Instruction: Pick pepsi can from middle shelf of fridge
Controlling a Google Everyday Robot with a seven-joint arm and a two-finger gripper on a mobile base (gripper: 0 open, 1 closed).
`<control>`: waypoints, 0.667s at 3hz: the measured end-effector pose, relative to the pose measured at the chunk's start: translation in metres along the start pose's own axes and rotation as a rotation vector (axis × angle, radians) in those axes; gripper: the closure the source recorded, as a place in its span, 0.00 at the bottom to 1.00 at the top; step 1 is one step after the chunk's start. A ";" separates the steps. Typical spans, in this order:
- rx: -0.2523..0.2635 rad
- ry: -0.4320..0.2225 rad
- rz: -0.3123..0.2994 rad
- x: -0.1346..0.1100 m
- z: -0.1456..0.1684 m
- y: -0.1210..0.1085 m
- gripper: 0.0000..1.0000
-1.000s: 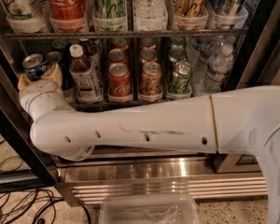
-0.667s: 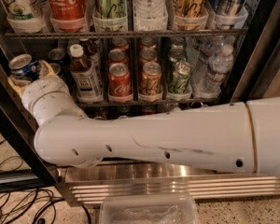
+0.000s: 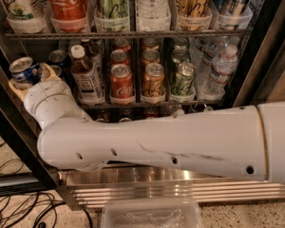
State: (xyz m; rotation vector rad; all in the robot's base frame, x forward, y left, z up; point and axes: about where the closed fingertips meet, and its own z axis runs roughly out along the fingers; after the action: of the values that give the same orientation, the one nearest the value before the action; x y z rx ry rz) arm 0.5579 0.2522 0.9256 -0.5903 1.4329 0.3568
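The pepsi can (image 3: 22, 70), blue with a silver top, sits at the left edge of the fridge opening, in front of the dark frame. My gripper (image 3: 32, 80) is shut on it, with tan fingers (image 3: 48, 72) on both sides of the can. The white wrist (image 3: 50, 101) is just below it, and the thick white arm (image 3: 171, 141) crosses the whole view. The middle shelf (image 3: 152, 103) holds short cans in clear trays behind the arm. The fridge's steel base grille (image 3: 180, 190) shows below.
On the middle shelf stand a red Coca-Cola can (image 3: 121, 82), an orange-brown can (image 3: 154, 82), a green can (image 3: 183, 80), a dark bottle (image 3: 84, 75) and water bottles (image 3: 221, 68). Tall cans fill the rack above (image 3: 133, 33). Cables (image 3: 19, 213) and a clear plastic tub (image 3: 152, 215) lie on the floor.
The gripper with the pepsi can has moved left, out toward the fridge's left frame. The arm has swung closer and fills more of the view.
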 end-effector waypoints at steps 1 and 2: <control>-0.001 0.033 -0.008 0.002 -0.033 0.000 1.00; 0.021 0.038 -0.029 -0.006 -0.081 -0.001 1.00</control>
State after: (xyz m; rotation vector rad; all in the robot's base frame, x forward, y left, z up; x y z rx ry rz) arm 0.4918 0.2053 0.9292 -0.6037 1.4616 0.3087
